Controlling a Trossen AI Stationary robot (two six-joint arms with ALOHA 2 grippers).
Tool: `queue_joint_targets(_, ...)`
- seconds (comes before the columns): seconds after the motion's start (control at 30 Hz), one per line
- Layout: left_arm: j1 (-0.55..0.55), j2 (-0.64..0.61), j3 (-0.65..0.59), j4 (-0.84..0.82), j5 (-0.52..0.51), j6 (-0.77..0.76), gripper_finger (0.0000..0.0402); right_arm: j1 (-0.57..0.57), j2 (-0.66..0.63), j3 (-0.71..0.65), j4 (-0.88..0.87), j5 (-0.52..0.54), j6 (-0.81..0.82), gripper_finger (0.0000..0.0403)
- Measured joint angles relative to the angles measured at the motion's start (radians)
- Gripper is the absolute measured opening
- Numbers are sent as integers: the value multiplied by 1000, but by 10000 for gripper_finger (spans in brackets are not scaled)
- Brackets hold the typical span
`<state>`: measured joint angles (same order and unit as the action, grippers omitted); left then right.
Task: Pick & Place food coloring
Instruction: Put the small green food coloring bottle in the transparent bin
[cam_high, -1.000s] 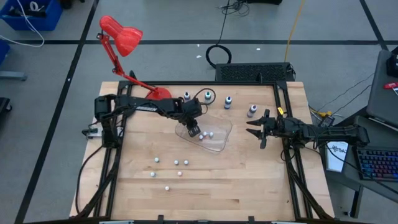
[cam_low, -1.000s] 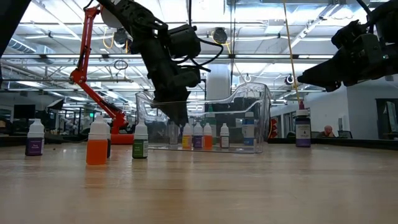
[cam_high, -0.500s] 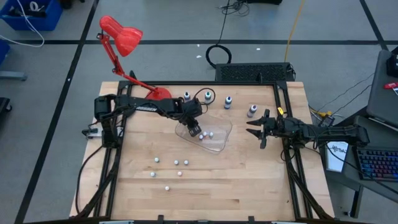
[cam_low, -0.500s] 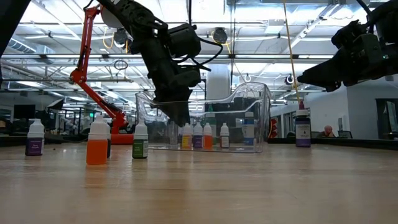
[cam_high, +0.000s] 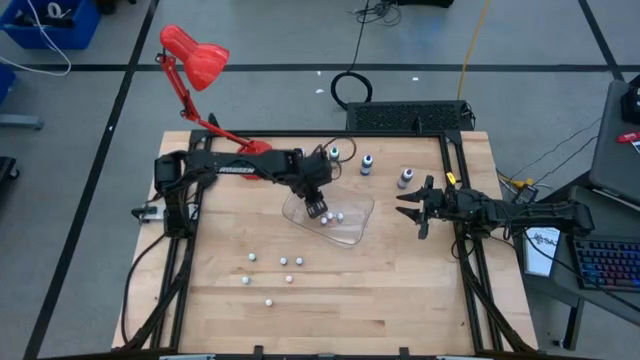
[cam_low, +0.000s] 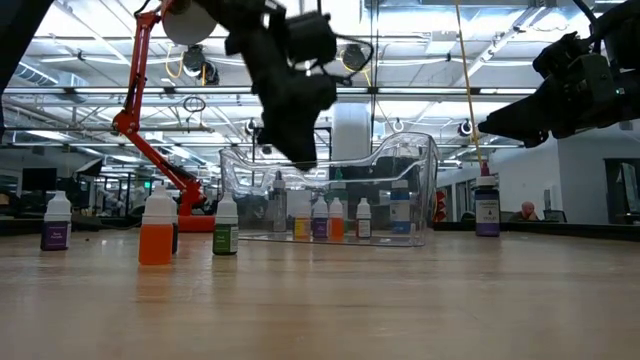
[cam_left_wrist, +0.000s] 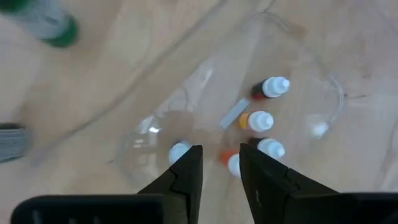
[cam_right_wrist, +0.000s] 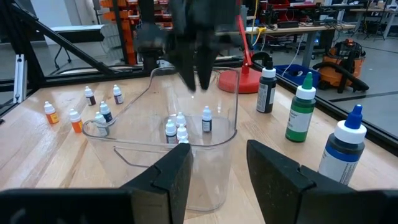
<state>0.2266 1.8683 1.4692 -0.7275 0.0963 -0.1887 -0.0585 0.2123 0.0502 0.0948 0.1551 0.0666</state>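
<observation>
A few tiny food coloring bottles (cam_left_wrist: 260, 121) stand inside the clear plastic container (cam_high: 350, 222), more sit loose on the table (cam_high: 400, 290) in front of it. The left gripper (cam_left_wrist: 221, 163) hovers right above the container, fingers narrow with nothing in them. The right gripper (cam_high: 408, 206) hangs just beside the container, partly open.

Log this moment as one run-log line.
left gripper: open, empty, above clear container | dropper bottles: several upright inside container | right gripper: open, empty, waiting beside container
</observation>
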Motion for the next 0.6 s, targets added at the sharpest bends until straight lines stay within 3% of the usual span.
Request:
queue_joint_targets(0.13,-19,1,132,-131,-30,45,117,0,0,0,0,0,0,144)
queue_joint_targets(0.27,-73,-2,222,-267,22,50,118,0,0,0,0,0,0,144)
queue_joint_targets(0.43,-203,-2,221,-337,79,30,124,0,0,0,0,0,0,144)
queue_joint_targets(0.6,-375,-2,157,-300,-46,36,141,0,0,0,0,0,0,144)
